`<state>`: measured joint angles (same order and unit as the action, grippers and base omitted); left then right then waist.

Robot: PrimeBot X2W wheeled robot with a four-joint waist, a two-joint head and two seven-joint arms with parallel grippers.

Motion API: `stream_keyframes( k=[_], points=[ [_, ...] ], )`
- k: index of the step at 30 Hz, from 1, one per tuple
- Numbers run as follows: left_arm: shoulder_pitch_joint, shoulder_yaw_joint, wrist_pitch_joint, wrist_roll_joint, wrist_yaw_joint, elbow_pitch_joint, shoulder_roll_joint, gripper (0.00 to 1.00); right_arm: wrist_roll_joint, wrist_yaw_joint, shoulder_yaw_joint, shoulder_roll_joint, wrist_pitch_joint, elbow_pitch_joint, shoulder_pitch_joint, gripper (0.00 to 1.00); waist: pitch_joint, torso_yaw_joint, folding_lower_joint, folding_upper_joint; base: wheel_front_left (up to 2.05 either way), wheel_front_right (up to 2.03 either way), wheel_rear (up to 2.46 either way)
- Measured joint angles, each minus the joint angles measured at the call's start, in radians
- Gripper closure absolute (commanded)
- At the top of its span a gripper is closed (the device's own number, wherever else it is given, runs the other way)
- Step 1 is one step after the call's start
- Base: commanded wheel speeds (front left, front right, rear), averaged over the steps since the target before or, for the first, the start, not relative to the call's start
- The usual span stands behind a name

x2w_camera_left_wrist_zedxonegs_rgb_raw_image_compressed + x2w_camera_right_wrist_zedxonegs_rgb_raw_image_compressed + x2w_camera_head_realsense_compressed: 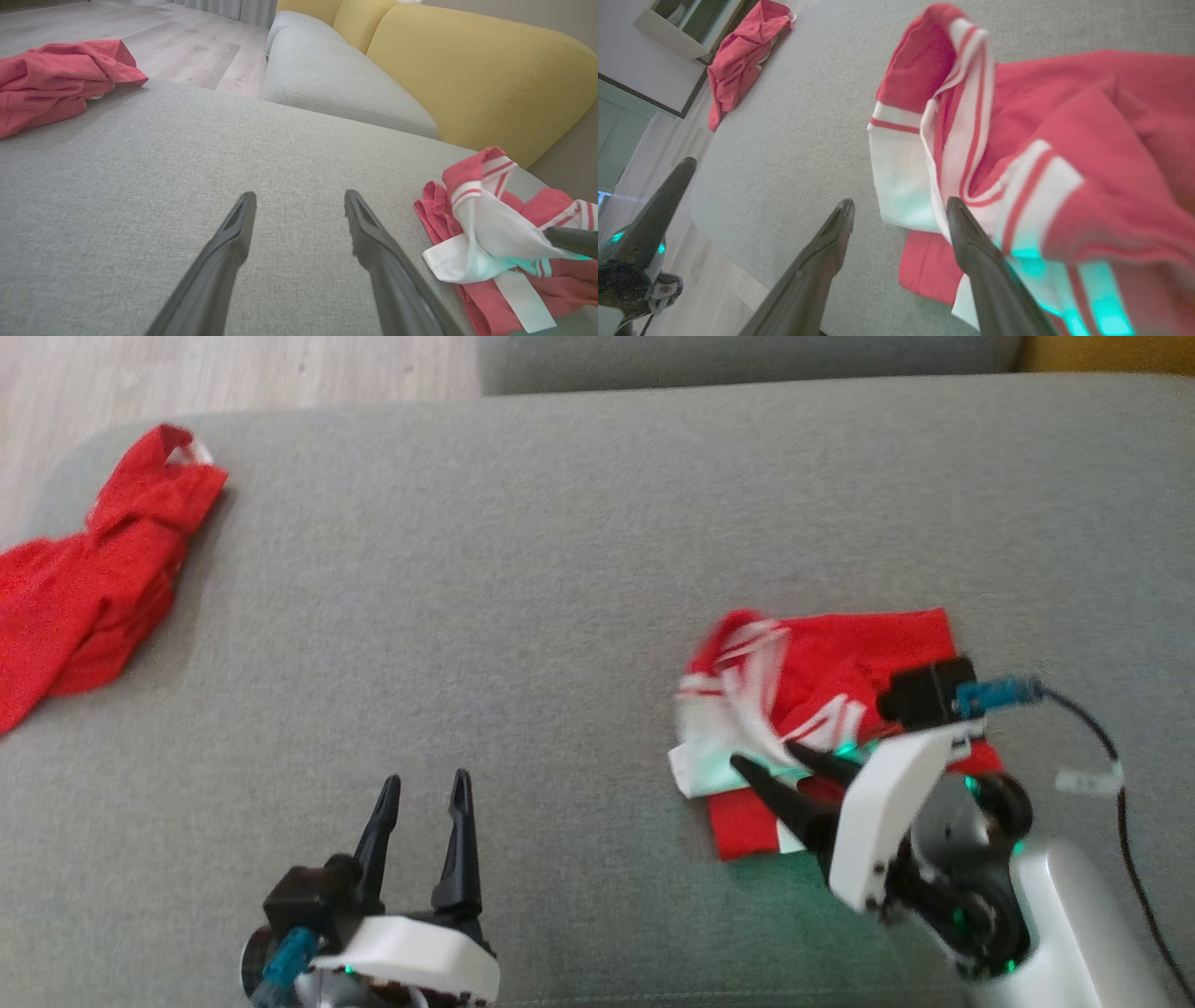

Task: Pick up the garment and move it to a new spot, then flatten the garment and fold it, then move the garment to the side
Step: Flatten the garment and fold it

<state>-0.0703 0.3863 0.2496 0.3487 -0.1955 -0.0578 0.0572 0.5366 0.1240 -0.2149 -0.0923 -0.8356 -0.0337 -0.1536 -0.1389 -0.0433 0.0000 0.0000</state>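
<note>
The garment (840,663), soft red knit with white striped bands, lay crumpled on the right of the grey woven cushion (560,569). The right gripper (761,752) over its edge and the left gripper (425,778) at the cushion's near edge stood spread, holding nothing. A plain red cloth (93,588) lay bunched at the cushion's far left.

The garment (840,663) lies on the right part of the cushion (523,569), and a second garment (93,588) lies at the cushion's far left edge, well apart from it. The left gripper (425,779) is over bare cushion near the front, between the two. The right gripper (761,753) reaches in from the front right, over the garment's near left part. Behind the cushion are a sofa seat (747,359) and, further left, floor (233,373).
</note>
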Motion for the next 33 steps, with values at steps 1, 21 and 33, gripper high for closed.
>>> stream_keyframes(
  k=[1,21,33],
  points=[
    [-0.007,-0.005,0.0,0.0,0.002,-0.001,0.0,0.0,0.013,0.0,-0.006,-0.002,0.001,-0.016,0.019,0.0,0.007,0.006,0.0,0.0,0.0,0.0,0.0],
    [-0.092,-0.041,0.0,0.016,0.011,-0.007,0.0,0.0,-0.046,0.0,0.161,-0.069,0.305,-0.273,0.28,0.0,0.122,0.061,0.0,0.0,0.0,0.0,0.0],
    [-0.132,-0.057,0.0,-0.032,0.039,0.001,0.0,0.0,-0.376,0.0,0.352,-0.027,0.715,-0.129,0.378,0.0,0.158,0.029,0.0,0.0,0.0,0.0,0.0]
  ],
)
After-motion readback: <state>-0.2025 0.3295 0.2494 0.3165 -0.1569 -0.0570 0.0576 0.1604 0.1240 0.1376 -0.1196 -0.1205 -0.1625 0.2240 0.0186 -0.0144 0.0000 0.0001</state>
